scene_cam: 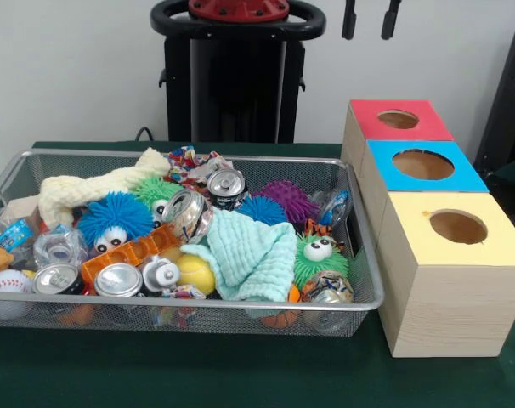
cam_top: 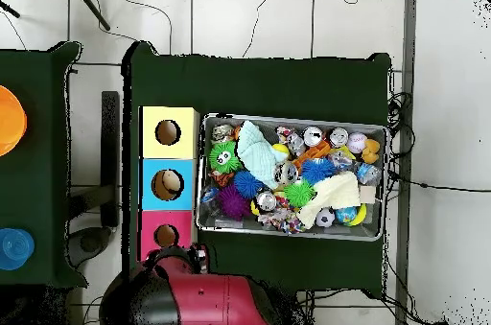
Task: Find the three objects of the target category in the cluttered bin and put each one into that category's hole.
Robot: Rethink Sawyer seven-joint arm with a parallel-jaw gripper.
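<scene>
The wire mesh bin (scene_cam: pixel 198 303) stands on the green table, full of clutter; it also shows in the overhead view (cam_top: pixel 292 118). One see-through bottle (scene_cam: pixel 60 246) lies near the bin's left end. A second with a blue label (scene_cam: pixel 11 234) lies at the far left wall. A third (scene_cam: pixel 334 206) lies at the right wall, near the boxes. The blue-topped box's hole (scene_cam: pixel 422 164) (cam_top: pixel 168 185) is between the red and yellow boxes. My gripper (scene_cam: pixel 370 21) hangs open and empty at the top edge, above the red box, far from the bin.
Silver-topped cans (scene_cam: pixel 117 279), fuzzy googly-eyed balls (scene_cam: pixel 115 223), a mint cloth (scene_cam: pixel 253 255), a cream cloth (scene_cam: pixel 87 187) and a baseball (scene_cam: pixel 7 285) fill the bin. The red box's hole (scene_cam: pixel 398 119) and the yellow box's hole (scene_cam: pixel 458 227) flank the blue one. An orange bowl (cam_top: pixel 8 120) sits on a side table.
</scene>
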